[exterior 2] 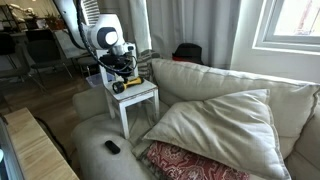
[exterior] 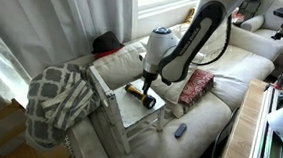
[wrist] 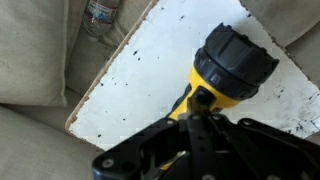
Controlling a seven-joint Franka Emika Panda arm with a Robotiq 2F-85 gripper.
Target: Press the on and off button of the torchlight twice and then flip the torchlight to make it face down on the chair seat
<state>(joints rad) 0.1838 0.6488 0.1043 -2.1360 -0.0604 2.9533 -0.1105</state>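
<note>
1. The torchlight lies on its side on the chair seat.
2. In the wrist view the torchlight has a yellow body and a big black head.
3. The tool is right over the chair seat. Its two fingers are pressed together with no gap between them.
4. The tip of the tool touches the yellow body of the torchlight, just behind the black head. The tool is not pinching anything.
5. The chair seat is white with lots of little black spots. It is flat, and only the torchlight lies on it.
6. In both exterior views the robot arm bends down from above the chair seat, and the tool sits right on top of the torchlight.
7. A checked blanket lies over the arm of the sofa, just beside the chair seat.
8. A cream sofa stands right next to the chair seat.
9. A red pillow with a pattern lies on the sofa, near the chair seat.
10. A small dark remote lies on the sofa too, lower than the chair seat and apart from it.
11. A big cream cushion leans on the sofa, near the chair seat.
12. In the wrist view a clear bottle sits in a gap of the sofa, just past the edge of the chair seat.
</note>
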